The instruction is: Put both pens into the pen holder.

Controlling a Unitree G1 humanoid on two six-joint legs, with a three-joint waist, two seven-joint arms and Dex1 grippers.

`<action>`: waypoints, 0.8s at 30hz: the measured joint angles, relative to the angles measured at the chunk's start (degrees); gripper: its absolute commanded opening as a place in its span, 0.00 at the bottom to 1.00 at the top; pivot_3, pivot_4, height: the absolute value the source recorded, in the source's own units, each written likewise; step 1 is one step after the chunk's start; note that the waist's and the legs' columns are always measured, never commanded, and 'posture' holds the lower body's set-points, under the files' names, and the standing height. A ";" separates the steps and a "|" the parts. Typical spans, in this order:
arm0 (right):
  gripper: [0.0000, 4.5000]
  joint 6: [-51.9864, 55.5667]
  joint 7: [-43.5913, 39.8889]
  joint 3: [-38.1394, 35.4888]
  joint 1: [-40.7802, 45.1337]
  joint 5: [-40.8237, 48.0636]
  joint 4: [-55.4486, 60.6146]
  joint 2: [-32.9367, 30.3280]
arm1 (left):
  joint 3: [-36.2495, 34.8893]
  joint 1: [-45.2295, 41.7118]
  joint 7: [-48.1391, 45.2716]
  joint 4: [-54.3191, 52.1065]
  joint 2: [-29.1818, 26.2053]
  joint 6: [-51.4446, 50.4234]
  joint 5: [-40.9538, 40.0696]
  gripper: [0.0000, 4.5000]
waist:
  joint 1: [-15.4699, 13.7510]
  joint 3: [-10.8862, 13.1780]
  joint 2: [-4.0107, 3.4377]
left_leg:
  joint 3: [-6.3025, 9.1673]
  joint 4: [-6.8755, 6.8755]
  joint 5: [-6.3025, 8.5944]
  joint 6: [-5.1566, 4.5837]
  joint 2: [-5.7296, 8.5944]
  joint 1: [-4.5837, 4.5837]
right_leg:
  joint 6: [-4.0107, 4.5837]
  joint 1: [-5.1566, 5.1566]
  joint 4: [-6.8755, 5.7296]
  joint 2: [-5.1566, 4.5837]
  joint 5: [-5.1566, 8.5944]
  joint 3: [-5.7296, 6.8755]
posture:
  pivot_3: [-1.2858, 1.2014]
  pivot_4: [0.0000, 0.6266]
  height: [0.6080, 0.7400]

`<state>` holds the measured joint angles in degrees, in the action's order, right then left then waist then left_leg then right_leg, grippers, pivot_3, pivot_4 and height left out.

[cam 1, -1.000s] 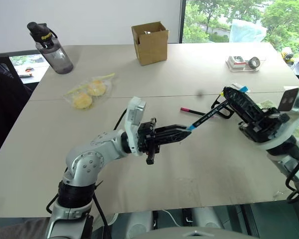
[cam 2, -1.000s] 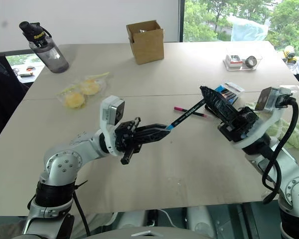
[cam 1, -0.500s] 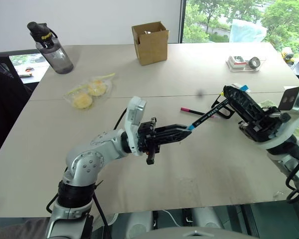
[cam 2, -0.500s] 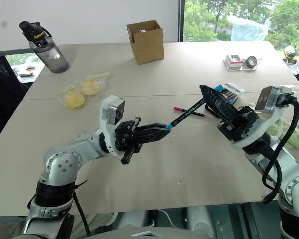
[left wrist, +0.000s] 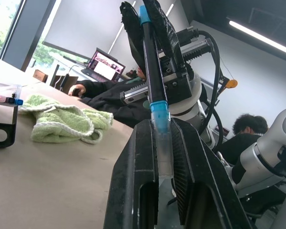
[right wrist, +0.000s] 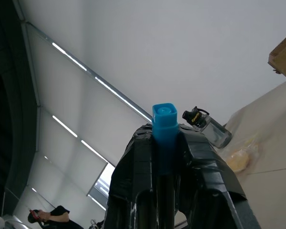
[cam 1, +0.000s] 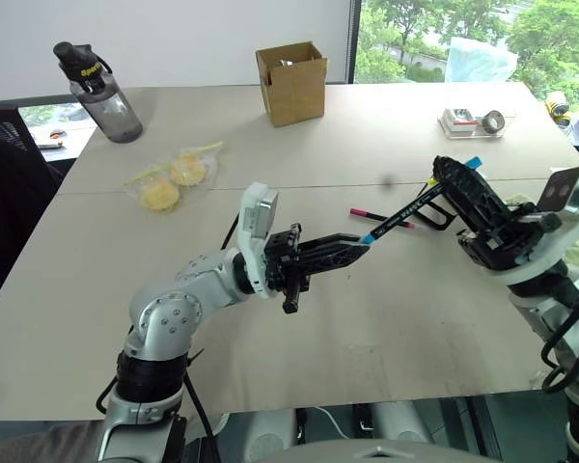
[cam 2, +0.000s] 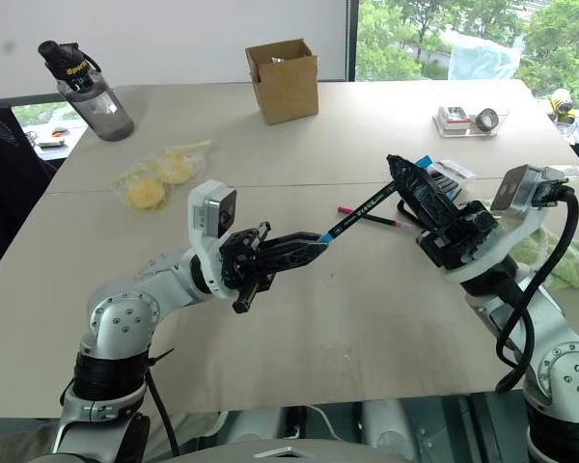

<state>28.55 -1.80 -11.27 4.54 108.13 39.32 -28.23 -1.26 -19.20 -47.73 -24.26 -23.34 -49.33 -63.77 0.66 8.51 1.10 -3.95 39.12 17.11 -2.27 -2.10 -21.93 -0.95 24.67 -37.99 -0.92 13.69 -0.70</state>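
Both hands grip the blue-capped pen: left hand pinches its tip, right hand its cap.

Big beige worktop with a seam across the middle, plain white wall past its far edge, and a window at the far right corner showing green trees. Daylight, pretty bright.
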 measured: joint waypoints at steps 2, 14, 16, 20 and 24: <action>0.01 -0.12 -1.07 -0.02 -0.98 -0.56 0.17 0.01 | 0.02 0.22 -0.12 0.02 -0.01 -0.02 0.00 0.01 | 0.00 0.00 0.00 | 0.00 0.00 0.00 0.00 0.00 0.00 | 0.00 0.00 0.00 0.00 0.00 0.00 | 0.52 0.24 0.97; 0.01 -0.11 -11.49 -0.34 -2.59 -5.67 0.55 0.96 | 0.22 0.56 -2.79 0.06 0.37 -0.02 -0.39 0.01 | 0.00 0.00 0.00 | 0.00 0.00 0.00 -0.01 0.00 0.00 | 0.00 0.00 0.00 0.02 0.00 0.00 | 0.52 0.24 0.97; 0.01 0.08 -13.81 -0.29 -2.65 -5.87 0.20 1.47 | 0.27 0.55 -3.84 0.06 0.32 0.00 -0.60 0.01 | 0.01 0.00 0.00 | 0.00 0.00 0.01 -0.01 0.00 0.01 | 0.00 0.00 0.00 0.03 0.00 0.00 | 0.52 0.24 0.97; 0.01 0.28 -17.51 0.64 -2.54 -6.95 -1.25 2.67 | 0.77 0.55 -5.79 0.08 -0.07 0.10 -0.41 0.01 | 0.01 0.00 0.00 | 0.00 0.00 0.01 -0.01 0.01 0.01 | 0.00 0.00 0.00 0.05 0.00 0.00 | 0.52 0.24 0.97; 0.01 0.66 -15.84 1.79 -2.52 -6.54 -2.27 2.33 | 1.13 0.55 -6.80 0.28 -1.06 0.51 1.62 0.01 | 0.02 0.00 0.00 | 0.00 0.00 0.01 -0.01 0.01 0.01 | 0.01 0.00 0.00 0.04 0.00 0.00 | 0.52 0.24 0.97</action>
<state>29.21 -17.64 -9.48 2.02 101.59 37.06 -25.89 -0.12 -18.65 -54.53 -23.98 -24.40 -48.82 -62.16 0.68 8.51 1.10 -3.96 39.12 17.11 -2.28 -2.10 -21.92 -0.94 24.68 -37.99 -0.88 13.69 -0.69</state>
